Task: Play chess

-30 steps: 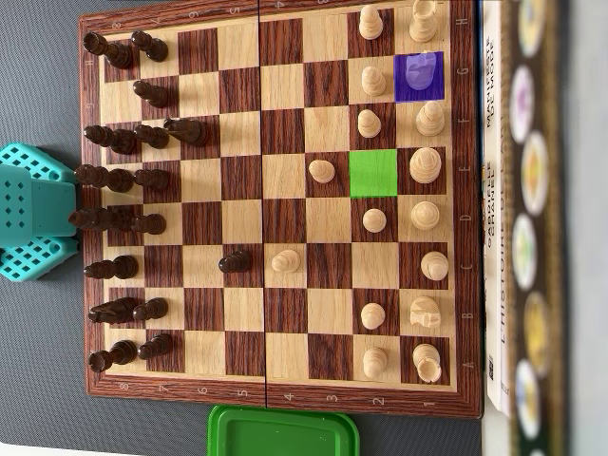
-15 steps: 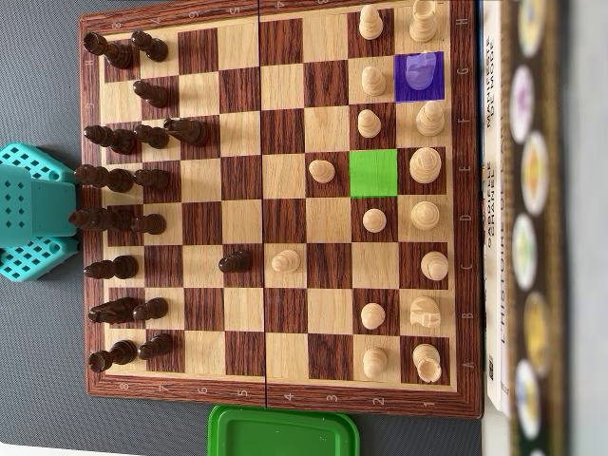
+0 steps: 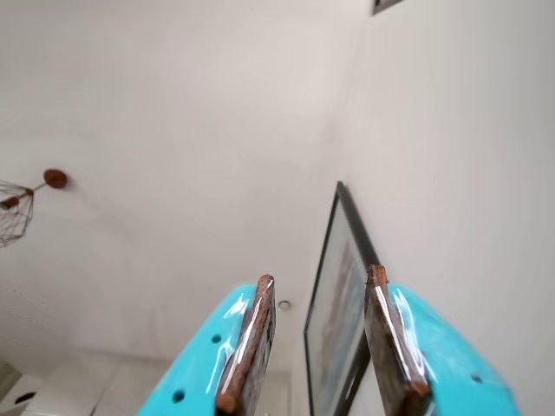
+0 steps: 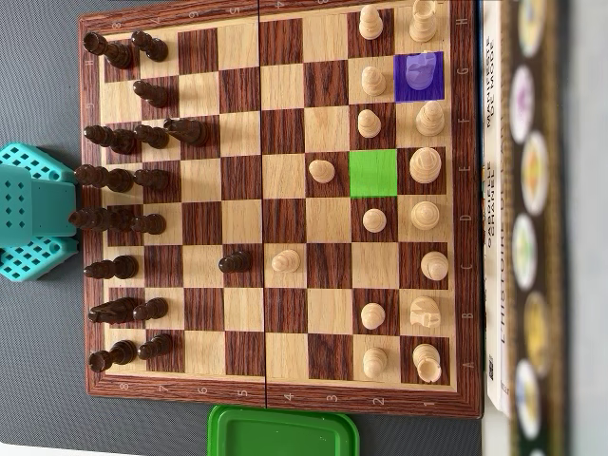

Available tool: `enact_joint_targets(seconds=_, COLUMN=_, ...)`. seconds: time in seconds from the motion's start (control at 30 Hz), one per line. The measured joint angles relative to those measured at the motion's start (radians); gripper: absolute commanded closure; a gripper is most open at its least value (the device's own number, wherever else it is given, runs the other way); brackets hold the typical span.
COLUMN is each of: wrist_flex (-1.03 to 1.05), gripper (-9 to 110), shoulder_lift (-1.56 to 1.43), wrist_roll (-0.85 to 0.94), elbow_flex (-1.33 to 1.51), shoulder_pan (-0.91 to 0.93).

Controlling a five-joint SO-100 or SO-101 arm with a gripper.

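Glossy turquoise plastic gripper (image 3: 321,338) gapes narrowly, empty, pointing at ceiling. Wooden chessboard (image 4: 275,394) fills tabletop; green plastic lid (image 4: 283,432) at bottom edge.

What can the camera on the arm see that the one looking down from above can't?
Only the wrist view shows the tool, open and empty, aimed at a white wall, a framed picture and a wire lamp. Only the overhead view shows the chessboard, its dark pieces and light pieces, a green square, a purple square and a green lid. Both show only turquoise parts of the arm.
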State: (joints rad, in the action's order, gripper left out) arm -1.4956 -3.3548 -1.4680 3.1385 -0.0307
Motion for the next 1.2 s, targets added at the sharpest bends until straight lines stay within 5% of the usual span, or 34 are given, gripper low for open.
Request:
enact_joint_targets(seconds=0.87, wrist_flex=1.094, gripper=86, shoulder_lift=0.018, wrist_roll=0.000, elbow_flex=-0.106, shoulder_pan=-0.008)
enact_joint_targets(seconds=1.2, wrist_flex=1.687, gripper=86, shoulder_lift=0.017, wrist_roll=0.000, elbow_flex=-0.258, shoulder_pan=-0.009)
